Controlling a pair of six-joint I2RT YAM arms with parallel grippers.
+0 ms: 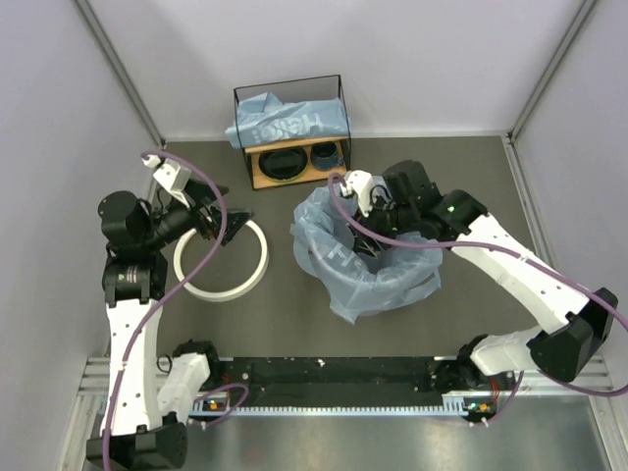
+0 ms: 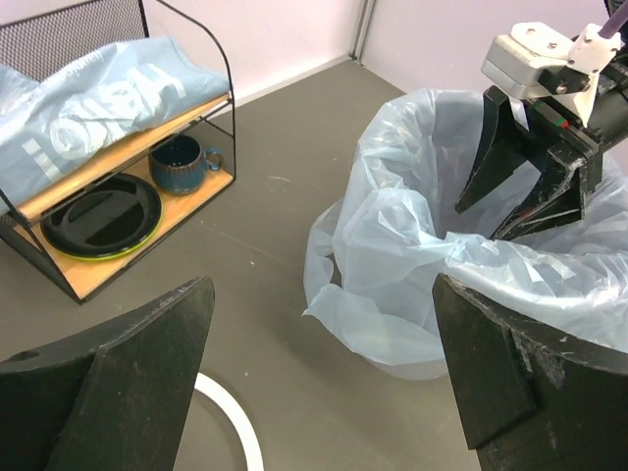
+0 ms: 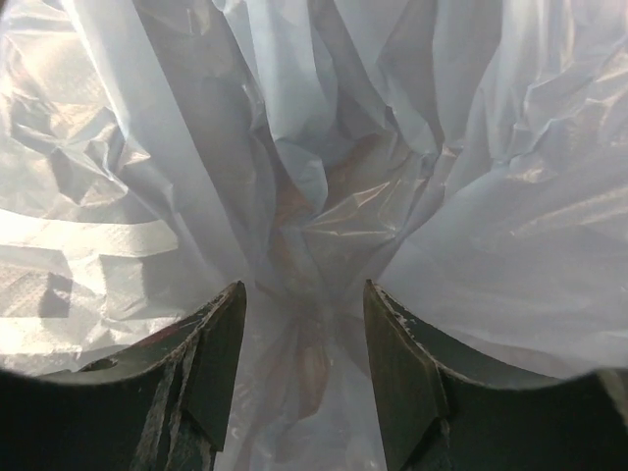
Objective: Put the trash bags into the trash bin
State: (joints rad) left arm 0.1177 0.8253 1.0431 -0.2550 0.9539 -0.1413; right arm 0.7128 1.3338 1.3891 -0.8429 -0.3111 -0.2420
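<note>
Film of the bag point(image 1: 378, 280) is light, soft, slippery; it lines the bin point(image 2: 422, 368). Pinch a gathered fold. Your right pincer point(image 3: 304, 289) straddles one, jaws apart, not yet clamped; left pincer point(image 2: 322, 285) gapes empty.

On my dark counter point(image 1: 461, 186) I see a wire shelf point(image 1: 259, 169), a white ring point(image 1: 221, 292) and a trash bin point(image 2: 407, 365) wrapped in a trash bag point(image 1: 383, 285).
</note>
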